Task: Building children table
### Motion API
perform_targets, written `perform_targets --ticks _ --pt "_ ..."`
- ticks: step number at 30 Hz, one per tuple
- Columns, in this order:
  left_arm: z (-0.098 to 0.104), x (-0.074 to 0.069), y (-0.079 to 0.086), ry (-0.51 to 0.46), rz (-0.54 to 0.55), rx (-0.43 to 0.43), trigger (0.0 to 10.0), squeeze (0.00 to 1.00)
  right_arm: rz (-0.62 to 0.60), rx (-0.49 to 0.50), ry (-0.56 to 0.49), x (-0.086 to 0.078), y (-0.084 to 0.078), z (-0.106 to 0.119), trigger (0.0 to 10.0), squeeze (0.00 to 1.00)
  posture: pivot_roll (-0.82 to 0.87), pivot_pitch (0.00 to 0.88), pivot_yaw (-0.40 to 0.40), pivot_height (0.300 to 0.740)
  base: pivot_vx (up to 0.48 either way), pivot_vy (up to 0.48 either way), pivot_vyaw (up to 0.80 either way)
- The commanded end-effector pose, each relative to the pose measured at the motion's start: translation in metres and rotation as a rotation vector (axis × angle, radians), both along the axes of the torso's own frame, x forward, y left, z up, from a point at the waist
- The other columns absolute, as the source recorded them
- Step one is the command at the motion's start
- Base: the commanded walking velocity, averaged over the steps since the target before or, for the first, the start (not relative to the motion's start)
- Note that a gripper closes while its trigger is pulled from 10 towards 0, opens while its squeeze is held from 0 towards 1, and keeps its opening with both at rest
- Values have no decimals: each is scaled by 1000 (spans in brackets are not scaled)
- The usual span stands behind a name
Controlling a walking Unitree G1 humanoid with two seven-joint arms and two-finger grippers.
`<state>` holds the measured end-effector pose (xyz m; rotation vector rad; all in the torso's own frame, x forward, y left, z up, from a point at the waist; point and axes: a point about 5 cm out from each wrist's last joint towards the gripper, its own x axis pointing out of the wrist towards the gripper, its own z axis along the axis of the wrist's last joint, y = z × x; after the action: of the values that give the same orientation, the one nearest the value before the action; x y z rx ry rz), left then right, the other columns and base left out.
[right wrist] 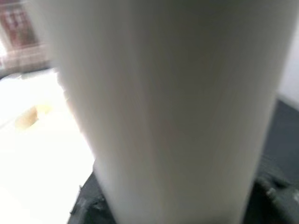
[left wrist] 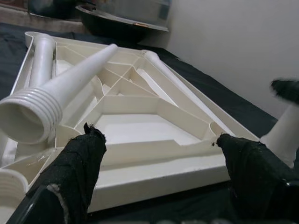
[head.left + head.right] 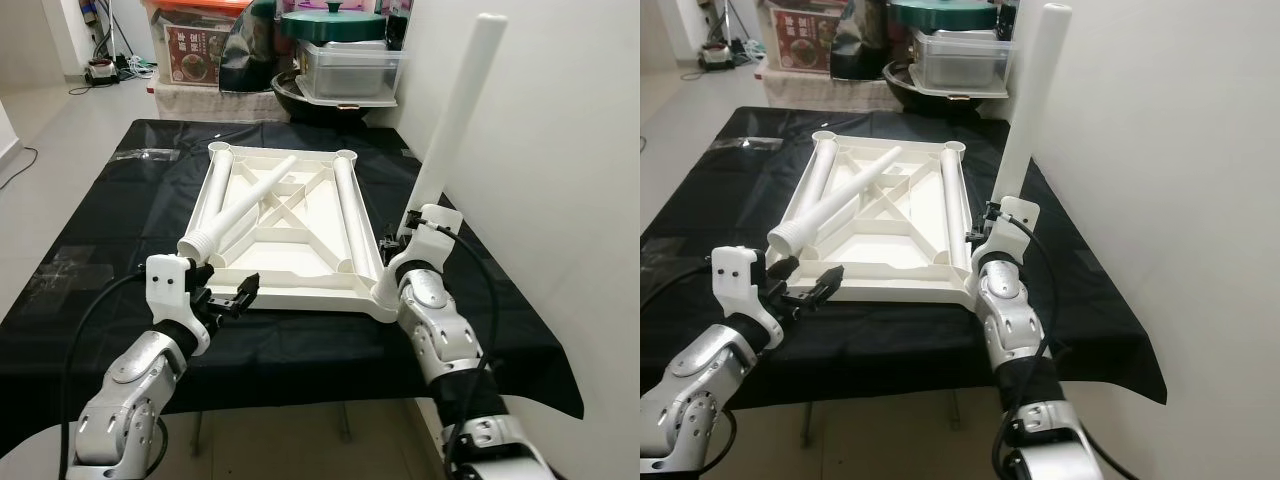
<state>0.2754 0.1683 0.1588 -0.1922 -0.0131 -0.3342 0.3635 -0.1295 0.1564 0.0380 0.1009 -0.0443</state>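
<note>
The white tabletop [image 3: 300,288] lies upside down on the black-covered table [image 3: 90,240]. One white leg [image 3: 455,110] stands upright at its near right corner, with my right gripper [image 3: 413,226] shut on its lower part; in the right wrist view this leg [image 1: 159,112] is pressed up close. Another loose leg [image 3: 240,210] lies diagonally across the ribs, threaded end toward me. Two further legs lie along the left [image 2: 42,60] and right [image 3: 350,205] inner sides. My left gripper [image 3: 228,298] is open at the near left edge, its fingers [image 2: 79,163] spread before the rim.
A white wall runs close along the right side. At the back stand a dark bowl with plastic containers and a green lid [image 3: 340,60], and a red box [image 3: 195,45]. A clear wrapper [image 3: 145,153] lies at the far left of the cloth.
</note>
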Motion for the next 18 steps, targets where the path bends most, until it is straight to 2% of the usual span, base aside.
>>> perform_targets --ticks 1,2,3,4,6,7,9,10,12,13,17,18 --pt "-1 1 -1 7 -6 12 10000 0 243 81 -80 2 19 13 10000 0 57 0 -104 740 0 0 0" --pt "-1 1 -1 7 -5 12 10000 0 384 107 -136 1 28 23 10000 0 57 0 -103 740 0 0 0" --pt "-1 2 0 7 -6 0 10000 0 484 89 -180 0 33 30 10000 0 47 0 -97 740 0 0 0" --pt "-1 2 0 7 -6 0 10000 0 484 89 -180 0 33 30 10000 0 47 0 -97 740 0 0 0" --pt "0 3 0 5 -13 -24 10000 0 585 56 -222 -2 37 32 10000 0 47 0 -97 740 0 0 0" --pt "0 3 0 5 -13 -24 10000 0 585 56 -222 -2 37 32 10000 0 47 0 -97 740 0 0 0" --pt "-1 3 -2 4 -17 -2 10000 0 815 64 -221 -15 47 32 10000 0 59 0 -106 740 0 0 0" --pt "-1 3 -2 4 -17 -2 10000 0 815 64 -221 -15 47 32 10000 0 59 0 -106 740 0 0 0" --pt "0 3 -2 4 -15 -13 10000 0 1026 43 -198 -29 56 29 10000 0 58 0 -104 740 0 0 0" --pt "-1 3 -2 4 -15 -4 10000 0 1085 17 -187 -33 59 25 10000 0 62 0 -107 740 0 0 0" --pt "-1 2 -2 3 -15 3 10000 0 1128 1 -182 -35 61 22 10000 0 62 0 -107 740 0 0 0" --pt "-1 2 -1 4 -13 -1 10000 0 1104 -11 -167 -31 61 16 0 0 76 0 -112 740 0 0 0"
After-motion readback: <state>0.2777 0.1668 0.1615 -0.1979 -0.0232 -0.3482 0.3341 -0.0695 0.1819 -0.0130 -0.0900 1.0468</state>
